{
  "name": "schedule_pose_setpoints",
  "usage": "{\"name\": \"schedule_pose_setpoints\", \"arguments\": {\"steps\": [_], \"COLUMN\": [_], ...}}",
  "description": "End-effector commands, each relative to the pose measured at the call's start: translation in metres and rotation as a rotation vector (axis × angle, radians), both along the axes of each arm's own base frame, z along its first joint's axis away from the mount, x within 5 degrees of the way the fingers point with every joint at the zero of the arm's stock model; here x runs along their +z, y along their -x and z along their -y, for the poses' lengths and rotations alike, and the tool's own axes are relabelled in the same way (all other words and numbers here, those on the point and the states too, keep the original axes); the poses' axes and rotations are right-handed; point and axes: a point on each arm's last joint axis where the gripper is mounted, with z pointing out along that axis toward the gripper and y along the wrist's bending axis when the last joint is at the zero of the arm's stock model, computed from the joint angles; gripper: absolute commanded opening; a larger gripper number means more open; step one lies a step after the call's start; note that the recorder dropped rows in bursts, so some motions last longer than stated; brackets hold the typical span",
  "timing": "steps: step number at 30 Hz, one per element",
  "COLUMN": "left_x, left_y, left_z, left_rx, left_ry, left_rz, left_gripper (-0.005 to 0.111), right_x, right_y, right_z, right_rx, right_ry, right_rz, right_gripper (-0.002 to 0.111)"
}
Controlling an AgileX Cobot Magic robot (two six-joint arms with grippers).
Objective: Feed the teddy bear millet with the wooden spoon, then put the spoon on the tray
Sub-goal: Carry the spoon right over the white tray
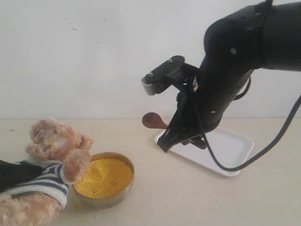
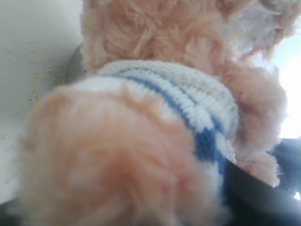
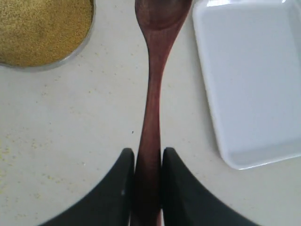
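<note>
Right wrist view: right jaws narrow, clamping the wooden spoon [image 3: 153, 94] by its handle. Spoon looks empty, above worktop [image 3: 70, 141] between millet [image 3: 42, 23] and tray [image 3: 244, 84]. Left jaws: cannot tell. Advise lowering spoon flat inside tray rim before release.

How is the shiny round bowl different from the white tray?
The round shiny metal bowl is deep; the flat white rectangular plastic tray has only a low rim. The bowl is full of fine yellow millet; what shows of the tray is bare. The bowl sits beside the fuzzy light brown teddy bear; the tray lies apart from it. Both rest on the pale table.
</note>
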Motion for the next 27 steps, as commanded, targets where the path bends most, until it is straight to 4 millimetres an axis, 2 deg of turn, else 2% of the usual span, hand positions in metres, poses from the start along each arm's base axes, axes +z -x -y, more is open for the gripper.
{"name": "schedule_pose_setpoints", "arguments": {"steps": [1, 7, 19, 27], "left_x": [0.005, 0.005, 0.005, 0.005], "left_y": [0.001, 0.001, 0.001, 0.001], "left_z": [0.001, 0.001, 0.001, 0.001], "left_rx": [-0.002, -0.002, -0.002, -0.002], "left_ry": [0.029, 0.029, 0.029, 0.029], "left_rz": [0.03, 0.03, 0.03, 0.03], "left_gripper": [0.004, 0.004, 0.004, 0.004], "right_x": [0.006, 0.004, -0.003, 0.0], "right_y": [-0.006, -0.004, 0.012, 0.002], "right_z": [0.013, 0.016, 0.025, 0.023], "right_rx": [-0.039, -0.012, 0.006, 0.017], "right_ry": [-0.152, -0.101, 0.016, -0.008], "right_rz": [-0.077, -0.101, -0.275, -0.166], "right_gripper": [0.0, 0.0, 0.0, 0.0]}}
